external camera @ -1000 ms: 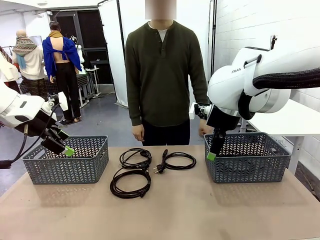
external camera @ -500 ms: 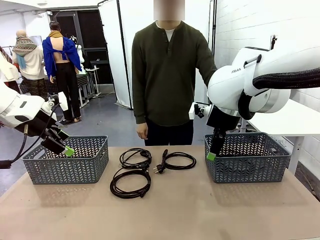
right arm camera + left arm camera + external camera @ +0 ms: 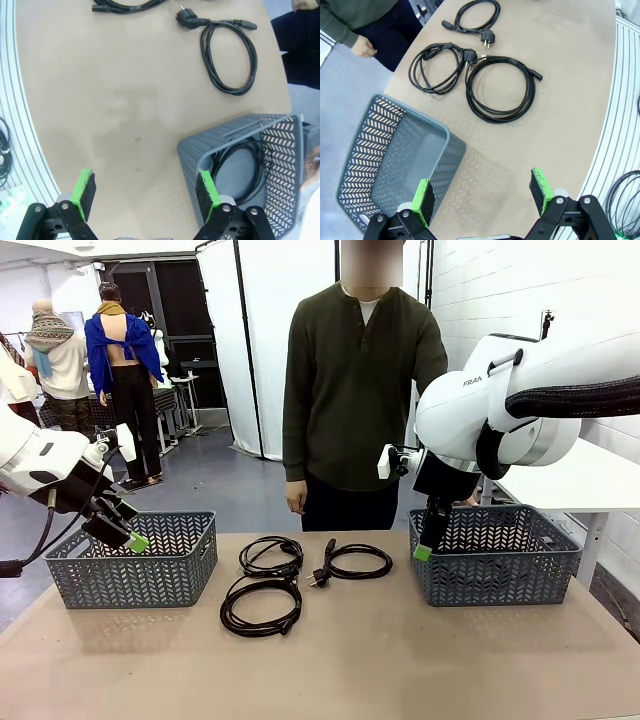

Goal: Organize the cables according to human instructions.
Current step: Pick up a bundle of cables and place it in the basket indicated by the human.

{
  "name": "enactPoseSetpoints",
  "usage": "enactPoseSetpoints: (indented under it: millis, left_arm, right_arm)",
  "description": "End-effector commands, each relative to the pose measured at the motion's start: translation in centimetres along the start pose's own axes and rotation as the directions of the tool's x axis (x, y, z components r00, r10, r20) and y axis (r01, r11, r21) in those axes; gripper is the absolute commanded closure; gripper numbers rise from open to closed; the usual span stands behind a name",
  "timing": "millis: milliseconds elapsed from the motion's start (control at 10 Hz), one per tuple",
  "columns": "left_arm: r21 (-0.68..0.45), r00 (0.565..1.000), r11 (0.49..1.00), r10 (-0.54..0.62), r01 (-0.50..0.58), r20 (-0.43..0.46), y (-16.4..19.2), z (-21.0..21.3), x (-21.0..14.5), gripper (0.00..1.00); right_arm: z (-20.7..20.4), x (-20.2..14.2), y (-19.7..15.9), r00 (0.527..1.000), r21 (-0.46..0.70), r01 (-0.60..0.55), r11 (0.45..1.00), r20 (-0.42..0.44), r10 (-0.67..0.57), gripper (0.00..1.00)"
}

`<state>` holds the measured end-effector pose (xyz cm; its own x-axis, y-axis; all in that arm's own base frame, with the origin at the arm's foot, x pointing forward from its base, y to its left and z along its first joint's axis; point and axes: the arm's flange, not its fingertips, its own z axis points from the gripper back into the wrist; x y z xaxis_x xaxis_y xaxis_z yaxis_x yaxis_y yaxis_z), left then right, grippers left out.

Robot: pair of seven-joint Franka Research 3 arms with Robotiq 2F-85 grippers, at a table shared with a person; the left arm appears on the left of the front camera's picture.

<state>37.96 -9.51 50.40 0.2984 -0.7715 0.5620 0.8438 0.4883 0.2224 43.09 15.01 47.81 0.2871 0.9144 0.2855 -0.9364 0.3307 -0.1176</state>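
**Both pincers spread and empty; three cables on the table, one in the right basket**

The left pincer [image 3: 481, 195] is hanging with its fingers spread wide and nothing between them. In the left wrist view one green pad is sitting over a corner of the left basket [image 3: 130, 575] and the other over bare table [image 3: 350, 670]. That basket is standing at the table's 9 o'clock side.

Three cables are lying as loose loops in the middle of the table. The rear-left cable [image 3: 270, 553] is resting toward the far edge. The front cable [image 3: 260, 607] is lying at its 6 o'clock, just beside it. The right cable [image 3: 352, 562] is lying at its 3 o'clock, plug end pointing toward it.

The person [image 3: 360, 390] is standing at 12 o'clock, beyond the far edge, with one hand [image 3: 295, 498] hanging down.

The right pincer [image 3: 145, 194] is also gaping wide and gripping nothing. It is hovering over the near corner of the right basket [image 3: 495, 570], at the table's 3 o'clock side. The fourth cable [image 3: 240, 165] is lying coiled inside this basket.
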Motion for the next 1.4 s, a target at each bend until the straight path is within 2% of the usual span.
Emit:
enactPoseSetpoints:
  millis: [0,700,1100,1300]
  left_arm:
    - [-0.012,1.000,1.000,-0.003,0.003,0.013,0.2,-0.1,-0.2,0.00]
    - [-0.012,1.000,1.000,-0.003,0.003,0.013,0.2,-0.1,-0.2,0.00]
    - [-0.012,1.000,1.000,-0.003,0.003,0.013,0.2,-0.1,-0.2,0.00]
    - [-0.012,1.000,1.000,-0.003,0.003,0.013,0.2,-0.1,-0.2,0.00]
  right_arm:
    - [0.0,0.0,0.0,1.000,-0.003,0.000,1.000,-0.002,0.000,0.00]
    - [0.0,0.0,0.0,1.000,0.000,0.000,1.000,0.000,0.000,0.00]
    - [-0.4,5.4,-2.1,0.988,0.056,0.155,0.986,-0.026,-0.154,0.00]
    - [-1.5,8.4,-3.7,0.963,0.041,0.268,0.963,-0.052,-0.266,0.00]
